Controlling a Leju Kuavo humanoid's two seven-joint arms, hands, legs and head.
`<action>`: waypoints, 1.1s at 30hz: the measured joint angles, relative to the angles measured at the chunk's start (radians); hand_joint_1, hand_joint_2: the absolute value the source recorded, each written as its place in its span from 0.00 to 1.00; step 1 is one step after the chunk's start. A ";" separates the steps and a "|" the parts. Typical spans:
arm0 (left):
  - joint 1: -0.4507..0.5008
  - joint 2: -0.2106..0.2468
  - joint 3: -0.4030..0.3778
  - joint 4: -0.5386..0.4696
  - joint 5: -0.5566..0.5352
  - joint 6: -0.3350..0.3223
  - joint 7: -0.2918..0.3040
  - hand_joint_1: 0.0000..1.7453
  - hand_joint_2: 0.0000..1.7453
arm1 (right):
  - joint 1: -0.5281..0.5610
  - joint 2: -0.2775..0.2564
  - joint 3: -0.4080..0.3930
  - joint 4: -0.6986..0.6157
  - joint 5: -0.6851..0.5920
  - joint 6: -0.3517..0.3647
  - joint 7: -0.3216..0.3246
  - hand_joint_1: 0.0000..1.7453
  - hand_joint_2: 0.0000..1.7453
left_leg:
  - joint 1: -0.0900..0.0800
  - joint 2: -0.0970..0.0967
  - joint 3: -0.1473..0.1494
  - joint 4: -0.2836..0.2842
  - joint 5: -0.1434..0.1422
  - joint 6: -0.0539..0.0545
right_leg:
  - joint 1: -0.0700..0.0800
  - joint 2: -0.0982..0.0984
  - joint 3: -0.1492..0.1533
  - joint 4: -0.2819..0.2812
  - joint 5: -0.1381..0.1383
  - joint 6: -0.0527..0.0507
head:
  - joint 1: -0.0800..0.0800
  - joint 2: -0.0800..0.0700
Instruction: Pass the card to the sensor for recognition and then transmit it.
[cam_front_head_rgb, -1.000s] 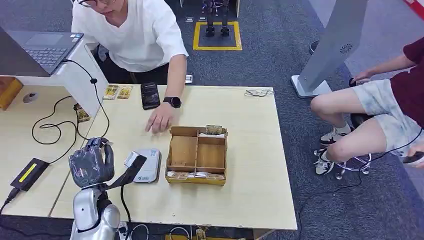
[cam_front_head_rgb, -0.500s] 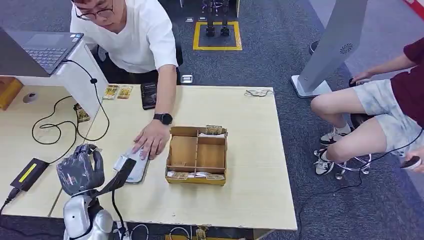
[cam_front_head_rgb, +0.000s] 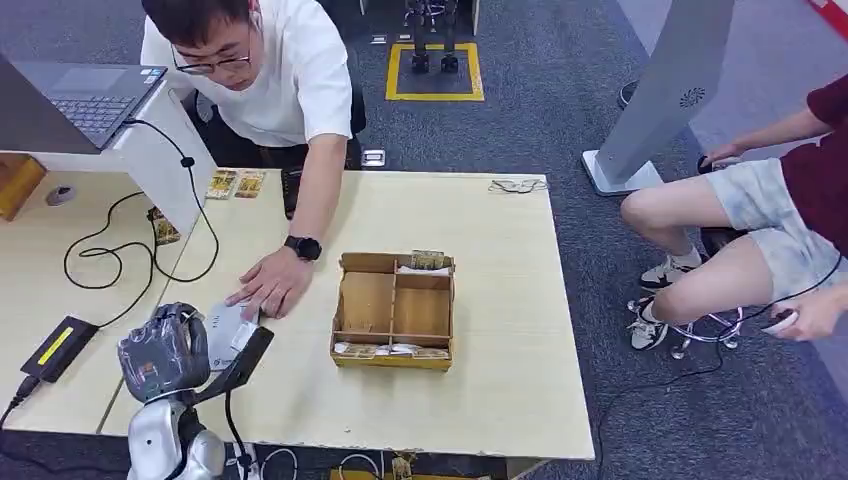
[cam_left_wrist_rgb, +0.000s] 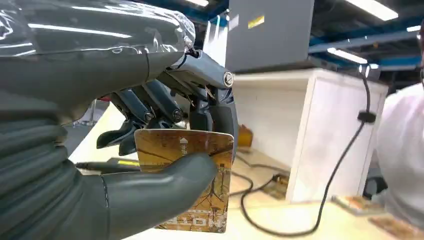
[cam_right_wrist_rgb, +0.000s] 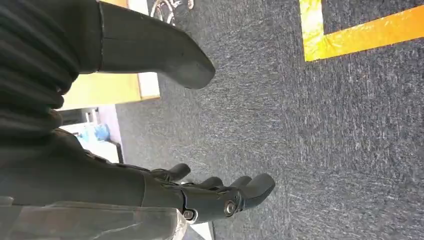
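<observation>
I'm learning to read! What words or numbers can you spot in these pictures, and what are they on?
"ON": the last letters of a word at the bottom of the card held in the left robot hand; the letters before are cut off and unclear.
Small white mark near the card's top edge: too small to read.
Logo on the white sensor under the person's hand: too blurred to read.

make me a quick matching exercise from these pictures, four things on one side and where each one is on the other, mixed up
Things:
1. card
2. laptop
3. wooden box
4. right hand

Places:
A. hanging over the grey carpet
B. middle of the table
C. pinched in the left hand
D. on the white stand at the table's far left

Pairs: 1-C, 2-D, 3-B, 4-A
</observation>
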 joint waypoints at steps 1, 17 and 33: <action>0.000 0.000 0.000 0.010 -0.001 -0.005 0.000 1.00 1.00 | 0.000 0.000 0.000 0.000 0.000 0.000 0.000 0.00 1.00 | 0.000 0.000 0.000 0.000 0.000 0.000 | 0.000 0.000 0.000 0.000 0.000 0.000 | 0.000 0.000; -0.041 0.017 -0.049 0.238 -0.008 -0.091 0.124 1.00 1.00 | 0.000 0.016 0.000 -0.032 0.003 0.018 0.000 0.00 1.00 | 0.000 0.000 0.002 0.000 0.000 0.000 | 0.000 0.000 0.002 0.000 0.000 0.000 | 0.000 0.000; -0.093 0.058 -0.087 0.382 -0.009 -0.099 0.143 1.00 1.00 | 0.000 0.024 0.000 -0.058 0.005 0.021 0.004 0.00 1.00 | 0.000 -0.001 0.017 -0.001 -0.002 0.000 | 0.000 -0.002 0.017 0.000 -0.003 0.000 | 0.000 0.000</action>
